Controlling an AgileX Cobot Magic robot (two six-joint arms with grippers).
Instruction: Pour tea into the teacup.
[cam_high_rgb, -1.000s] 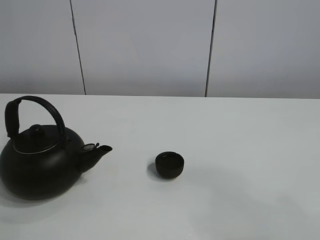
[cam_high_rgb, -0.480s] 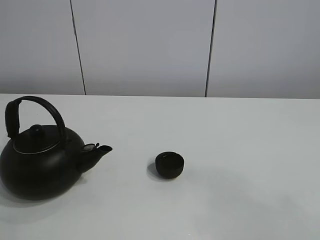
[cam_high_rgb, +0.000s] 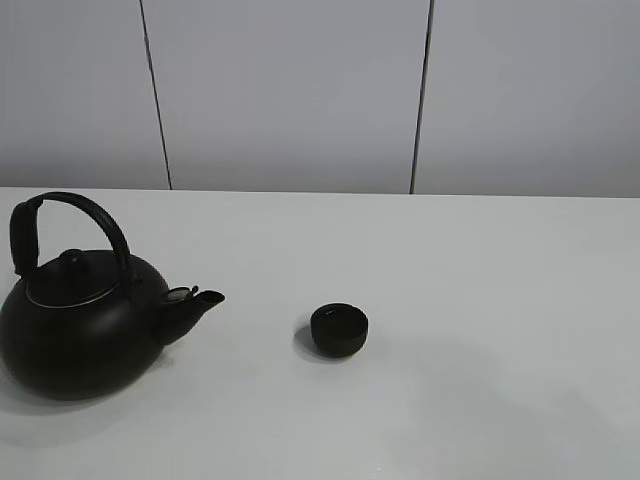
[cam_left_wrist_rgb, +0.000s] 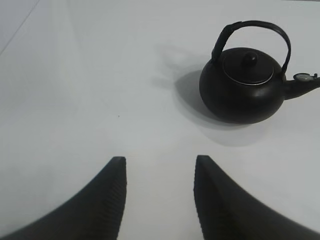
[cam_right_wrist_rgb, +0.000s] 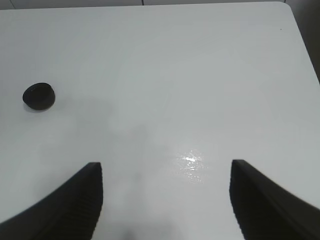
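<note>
The teacup (cam_high_rgb: 339, 329) sits upright near the middle of the white desk (cam_high_rgb: 480, 300) in the high view, alone and untouched, presumably set there as an open target with free room on every side for a spout to come over it. It is a small, round, black bowl with no handle and a dull finish; whether it holds any tea cannot be told. At about nine o'clock from it, well apart, stands the big black kettle (cam_high_rgb: 80, 320), upright, its arched handle raised and its spout (cam_high_rgb: 195, 300) aimed toward the cup, a placing that looks meant to shorten the pour. No stream shows, so pouring has not begun. The left hand (cam_left_wrist_rgb: 159, 195) hangs partly open and empty, apart from the kettle. The right hand (cam_right_wrist_rgb: 165, 200) is also partly open and empty, the cup far off.
</note>
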